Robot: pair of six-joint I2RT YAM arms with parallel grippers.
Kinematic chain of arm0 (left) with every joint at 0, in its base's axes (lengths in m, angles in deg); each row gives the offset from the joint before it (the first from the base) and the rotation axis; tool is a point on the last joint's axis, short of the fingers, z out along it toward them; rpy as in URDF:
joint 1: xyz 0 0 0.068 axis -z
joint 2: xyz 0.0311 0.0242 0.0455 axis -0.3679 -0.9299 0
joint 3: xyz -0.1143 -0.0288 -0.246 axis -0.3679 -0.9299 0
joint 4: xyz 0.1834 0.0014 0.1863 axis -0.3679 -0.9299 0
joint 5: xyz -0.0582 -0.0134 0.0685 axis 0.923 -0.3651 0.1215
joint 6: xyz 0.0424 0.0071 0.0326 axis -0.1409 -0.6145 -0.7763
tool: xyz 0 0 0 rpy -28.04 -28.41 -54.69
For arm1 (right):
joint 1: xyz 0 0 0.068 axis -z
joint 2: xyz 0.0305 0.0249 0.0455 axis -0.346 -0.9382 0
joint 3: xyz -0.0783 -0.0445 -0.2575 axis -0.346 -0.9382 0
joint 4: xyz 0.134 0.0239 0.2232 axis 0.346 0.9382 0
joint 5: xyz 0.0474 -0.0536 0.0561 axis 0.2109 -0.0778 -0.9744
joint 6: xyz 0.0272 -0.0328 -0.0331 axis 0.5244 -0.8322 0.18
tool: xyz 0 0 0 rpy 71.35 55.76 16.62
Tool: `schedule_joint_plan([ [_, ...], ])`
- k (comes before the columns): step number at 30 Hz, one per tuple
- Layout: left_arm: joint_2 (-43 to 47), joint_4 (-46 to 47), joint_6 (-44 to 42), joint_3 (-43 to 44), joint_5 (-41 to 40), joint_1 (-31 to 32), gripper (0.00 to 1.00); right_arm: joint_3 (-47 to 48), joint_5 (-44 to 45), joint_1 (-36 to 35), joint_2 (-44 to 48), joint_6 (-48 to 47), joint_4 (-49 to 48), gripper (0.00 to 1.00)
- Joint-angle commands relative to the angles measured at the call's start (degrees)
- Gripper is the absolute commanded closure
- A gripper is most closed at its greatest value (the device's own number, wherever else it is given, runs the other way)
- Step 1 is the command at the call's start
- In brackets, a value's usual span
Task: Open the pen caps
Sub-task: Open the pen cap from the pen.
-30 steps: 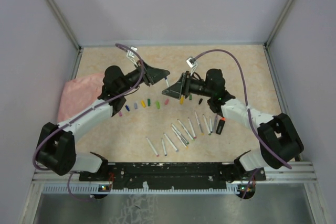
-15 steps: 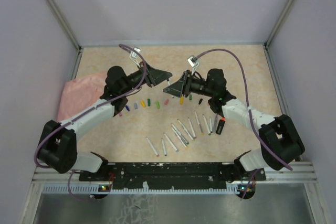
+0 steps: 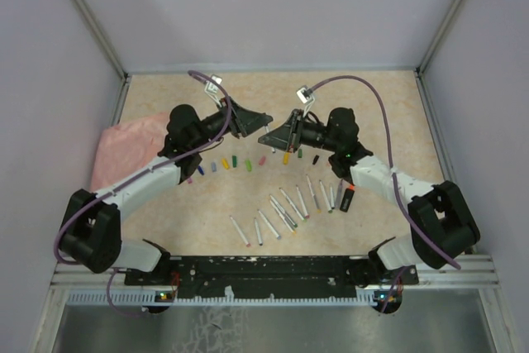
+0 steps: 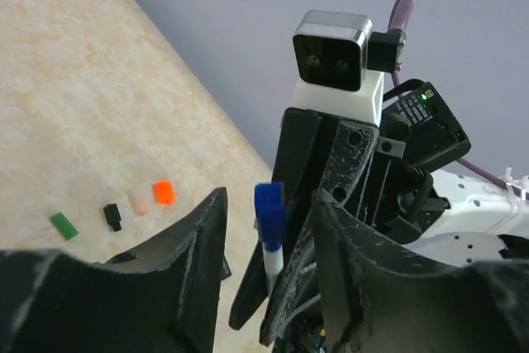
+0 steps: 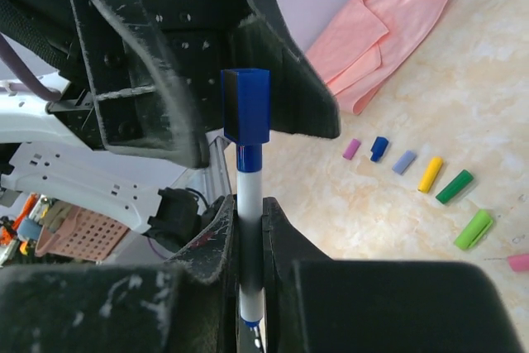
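Above the far middle of the counter (image 3: 372,105), the pen (image 4: 272,262) lies front-to-back, its barrel pinched tight in the right end effector (image 5: 248,219) and its blue cap (image 5: 245,103) pointing toward the far edge between the parted, seemingly non-touching jaws of the left end effector (image 4: 269,208).

Since a second ago, we see the left gripper (image 3: 266,118) shifted a little toward the right edge of the tabletop (image 3: 372,105). The right gripper (image 3: 264,138) has lifted slightly. The right jaws, apart before, have closed on the white barrel of the pen (image 5: 249,196). The left jaws have parted, and the blue cap (image 4: 269,208) now stands between them with a gap on each side.
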Motion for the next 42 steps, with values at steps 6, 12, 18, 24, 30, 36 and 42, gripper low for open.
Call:
schedule_joint_plan([
  [6, 3.51, -4.49, -2.23, 0.19, -3.44, 0.09, 0.24, -0.05, -0.94, 1.65, 2.07, 1.96, -6.32, 1.0],
  [12, 3.35, -6.22, -0.36, 1.5, -2.33, -1.13, 0.21, -0.29, -1.61, 1.65, 1.55, 2.16, -6.48, 1.0],
  [18, 2.29, -7.52, 0.29, 3.41, -0.97, -1.41, 0.24, -0.12, -2.68, 1.65, 0.48, 3.09, -7.15, 1.0],
  [24, 1.13, -7.88, 0.98, 5.01, 0.0, -1.4, 0.32, -0.03, -3.85, 1.65, -0.69, 3.88, -7.65, 1.0],
  [30, -0.07, -8.13, 1.73, 5.65, 0.94, -1.34, 0.43, 0.22, -4.89, 1.65, -1.54, 4.89, -8.78, 1.0],
  [36, -1.09, -7.78, 2.3, 6.08, 2.01, -1.29, 0.56, 0.24, -5.43, 1.52, -2.12, 5.4, -9.2, 1.0],
  [42, -1.46, -7.69, 2.52, 6.39, 2.43, -1.38, 0.58, 0.41, -5.4, 1.35, -2.35, 5.34, -8.82, 1.0],
])
